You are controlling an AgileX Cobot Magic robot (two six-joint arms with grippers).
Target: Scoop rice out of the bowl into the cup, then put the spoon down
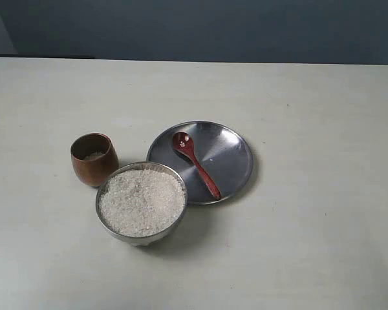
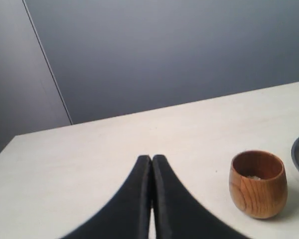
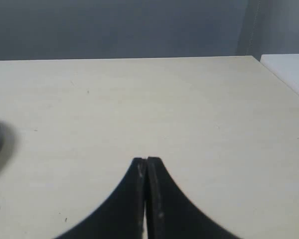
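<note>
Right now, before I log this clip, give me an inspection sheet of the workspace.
Surface: pale off-white tabletop, matte.
Job's things: round silvery steel bowl heaped with white uncooked rice; small dark-brown wooden cup beside it, a few grains inside; slim reddish-brown wooden spoon lying on the flat shallow steel plate, a few grains in its oval end.
Clutter: nothing seen.
Grippers: left pincer shut, empty; right pincer shut, empty; neither touches anything.
Cables: nothing seen.
Surroundings: dark blue-grey wall behind the table.
</note>
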